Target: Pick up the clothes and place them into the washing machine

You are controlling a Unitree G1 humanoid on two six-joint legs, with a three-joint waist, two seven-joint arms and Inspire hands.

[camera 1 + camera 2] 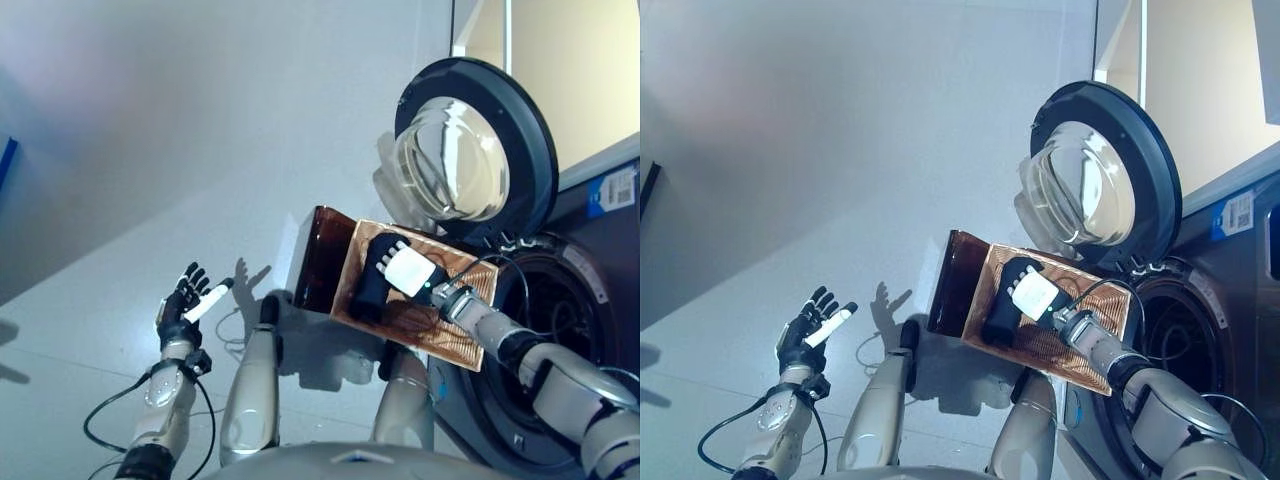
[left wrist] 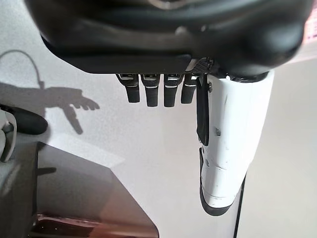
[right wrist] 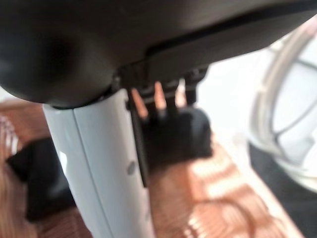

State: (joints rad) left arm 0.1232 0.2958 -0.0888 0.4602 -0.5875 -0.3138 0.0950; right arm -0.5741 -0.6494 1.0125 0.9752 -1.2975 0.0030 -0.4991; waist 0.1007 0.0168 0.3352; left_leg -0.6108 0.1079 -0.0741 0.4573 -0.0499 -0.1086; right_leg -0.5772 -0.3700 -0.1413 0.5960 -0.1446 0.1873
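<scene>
A black garment [image 1: 366,297] lies in the shallow wicker basket [image 1: 452,342], which rests on a low dark brown box [image 1: 314,260] beside the washing machine [image 1: 600,250]. My right hand [image 1: 404,270] reaches over the basket with its fingers straight and their tips on the black garment; the white back-of-hand cover lies on top. In the right wrist view the fingers [image 3: 157,99] press into the dark cloth [image 3: 184,135]. My left hand [image 1: 184,302] is open and empty, held up over the floor at the left, far from the basket.
The machine's round door [image 1: 470,150] stands swung open above the basket. The dark drum opening [image 1: 548,322] is just right of the basket. Pale grey floor [image 1: 150,150] spreads to the left and back.
</scene>
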